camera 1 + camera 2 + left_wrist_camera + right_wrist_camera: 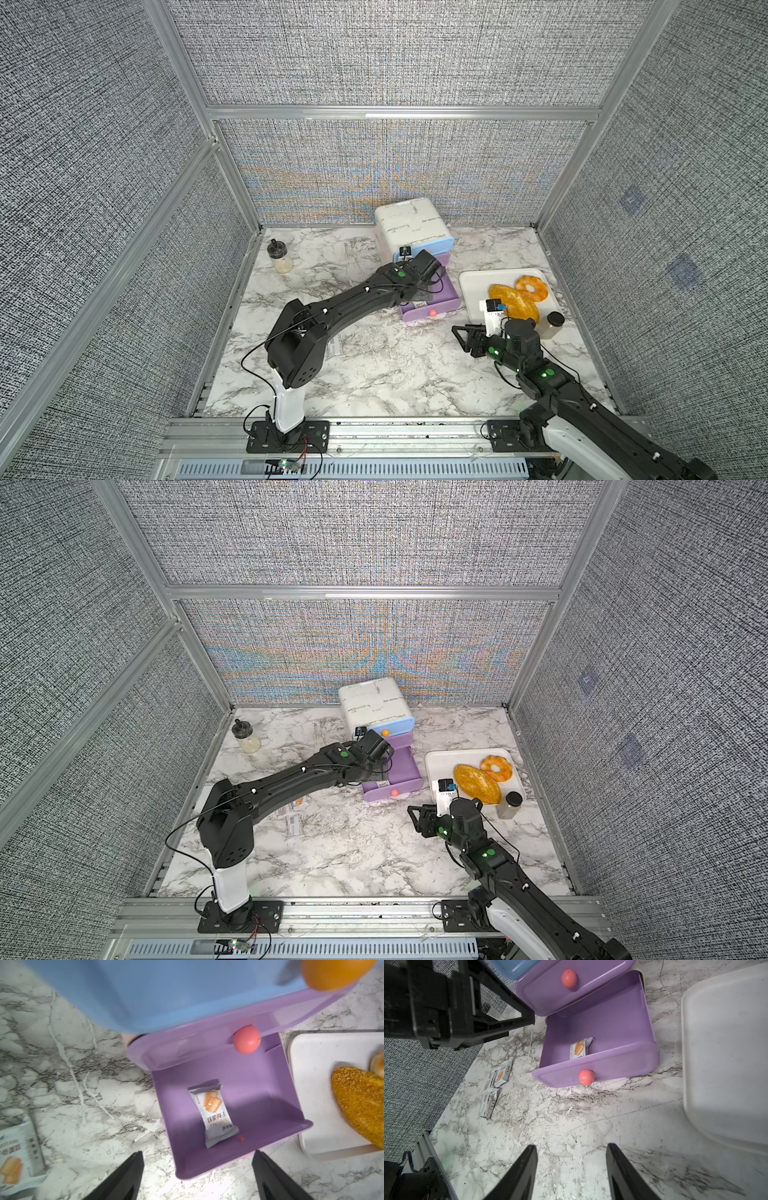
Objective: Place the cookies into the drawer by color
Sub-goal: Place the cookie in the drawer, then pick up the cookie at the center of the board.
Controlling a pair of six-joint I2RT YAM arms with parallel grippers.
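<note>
Closest to the left wrist camera, the black left fingers point(128, 1176) stand wide apart with nothing between them, above the pulled-out purple plastic bottom drawer point(270, 1093). A white wrapped cookie packet with an orange biscuit picture point(214, 1113) lies flat on the drawer floor, clear of the walls, so placing this one looks done. Another white packet point(18, 1157) lies on the marble-patterned bench point(83, 1064) beside the drawer.

In the right wrist view the black right fingers point(521, 1172) are moderately apart and empty above bare bench. A loose clump of white packets point(500, 1073) lies near the drawer front.

In both top views the small white three-drawer cabinet point(409, 226) stands at centre frame, and the flat white tray point(473, 286) sits right of it. The clump point(293, 823) shows left of centre, below the left arm. Next, I judge, the left arm should lift clear and reach for a white packet, pinching squarely across its thin body. No black or yellow-green packets are visible.
</note>
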